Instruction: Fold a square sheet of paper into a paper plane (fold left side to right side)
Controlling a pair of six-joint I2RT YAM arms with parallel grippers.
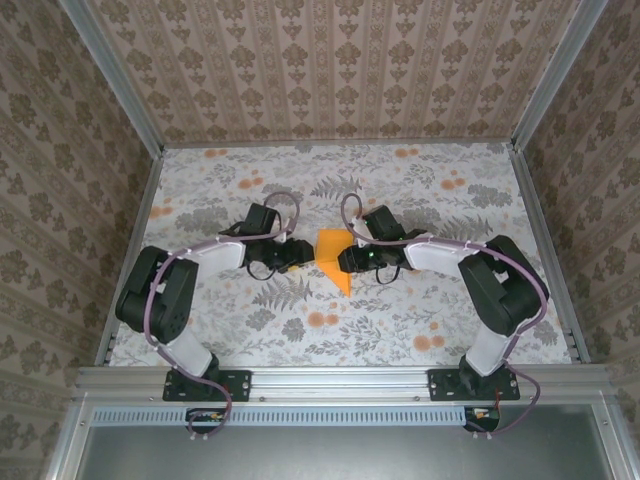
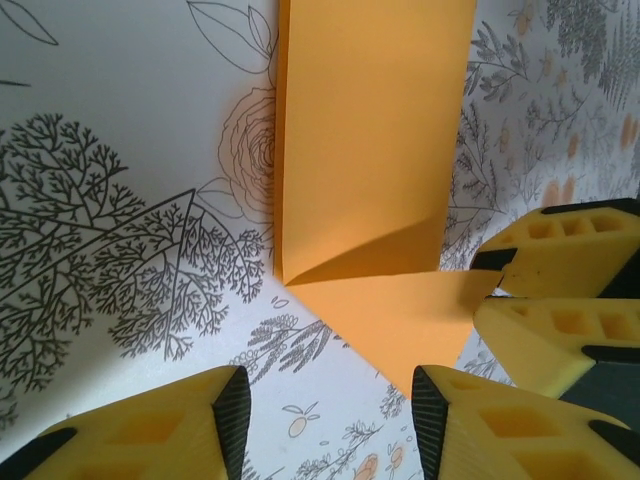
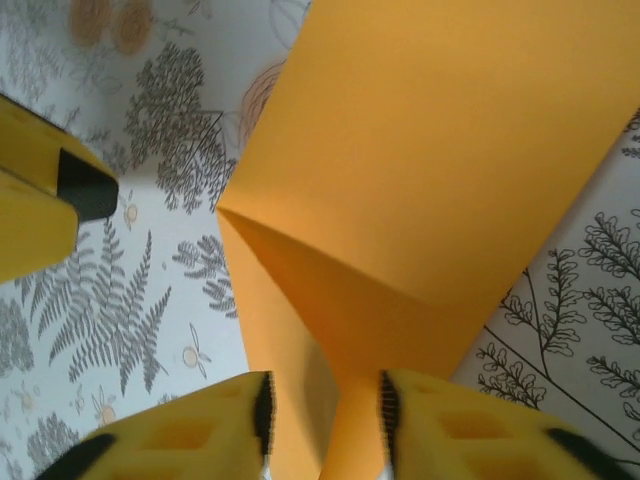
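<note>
The square sheet of paper (image 1: 333,256) is bright orange and lies partly folded at the middle of the table, between my two grippers. In the left wrist view the paper (image 2: 370,130) has one flap lifted along a crease and a pointed corner toward the camera. My left gripper (image 2: 330,400) (image 1: 298,255) stands open just short of that corner, with bare table between its fingers. My right gripper (image 3: 323,410) (image 1: 346,260) is open with a raised fold of the paper (image 3: 430,150) standing between its fingers. The right gripper's yellow fingers (image 2: 560,262) show at the paper's right edge.
The table cover (image 1: 330,180) is grey-white with floral prints. Patterned walls (image 1: 330,70) and metal frame rails (image 1: 135,235) close it in at the back and both sides. A metal rail (image 1: 330,380) carries both arm bases at the near edge. One left fingertip (image 3: 45,200) shows beside the paper.
</note>
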